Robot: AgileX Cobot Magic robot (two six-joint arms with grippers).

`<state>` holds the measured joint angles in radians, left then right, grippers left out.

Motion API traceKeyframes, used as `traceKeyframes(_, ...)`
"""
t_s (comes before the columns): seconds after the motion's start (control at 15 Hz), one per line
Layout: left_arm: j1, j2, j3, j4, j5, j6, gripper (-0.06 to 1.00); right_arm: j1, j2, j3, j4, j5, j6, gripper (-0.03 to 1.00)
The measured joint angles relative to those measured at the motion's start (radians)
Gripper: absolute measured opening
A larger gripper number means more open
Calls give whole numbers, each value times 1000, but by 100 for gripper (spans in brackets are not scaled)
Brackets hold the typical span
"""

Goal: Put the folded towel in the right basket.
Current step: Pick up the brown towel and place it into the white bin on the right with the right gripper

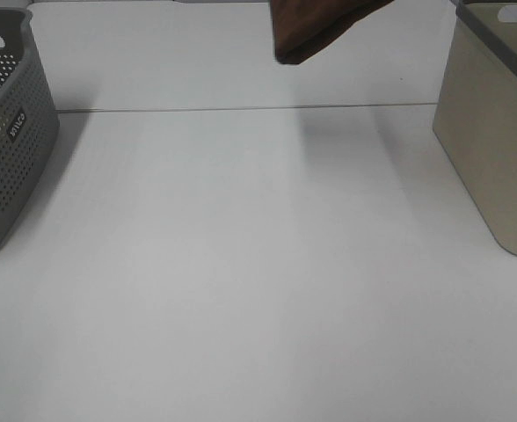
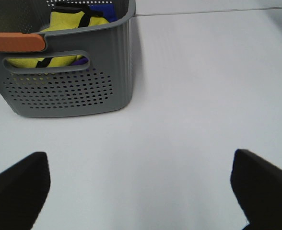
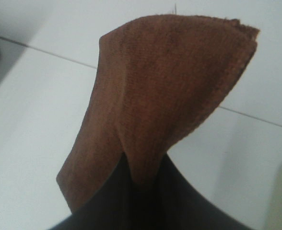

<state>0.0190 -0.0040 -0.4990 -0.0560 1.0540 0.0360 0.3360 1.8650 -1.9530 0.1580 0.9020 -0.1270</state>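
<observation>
We held the towel (image 1: 316, 31) pinched in our right claw (image 3: 141, 191), hanging above the table (image 1: 241, 264), left of the right basket (image 1: 491, 141). Our left claw (image 2: 141, 191) stood spread wide.

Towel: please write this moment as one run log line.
towel: held above table | right end effector: shut on towel | left end effector: open | right basket: towel not inside

The right tool (image 3: 140, 179) pinches a brown folded towel (image 3: 165, 91) between its dark fingers (image 3: 189, 201). The cloth fans out wide away from the grip, ribbed and frayed at one corner. Behind it lies the white desk (image 3: 30, 110), crossed by a thin seam line (image 3: 45, 51).
</observation>
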Motion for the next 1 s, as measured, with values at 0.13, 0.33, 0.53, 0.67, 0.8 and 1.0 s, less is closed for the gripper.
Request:
traceKeyframes(0.13, 0, 0, 0, 0, 0, 0, 97, -1, -63, 0, -173, 31, 85, 9)
traceKeyframes(0.33, 0, 0, 0, 0, 0, 0, 97, -50, -104, 0, -256, 106, 127, 9)
traceKeyframes(0.53, 0, 0, 0, 0, 0, 0, 97, -203, -112, 0, -207, 160, 127, 9)
traceKeyframes(0.67, 0, 0, 0, 0, 0, 0, 97, -324, -112, 0, -158, 174, 113, 9)
traceKeyframes(0.8, 0, 0, 0, 0, 0, 0, 97, -456, -110, 0, -119, 220, 107, 9)
traceKeyframes(1.0, 0, 0, 0, 0, 0, 0, 97, -521, -69, 0, -93, 284, 56, 9)
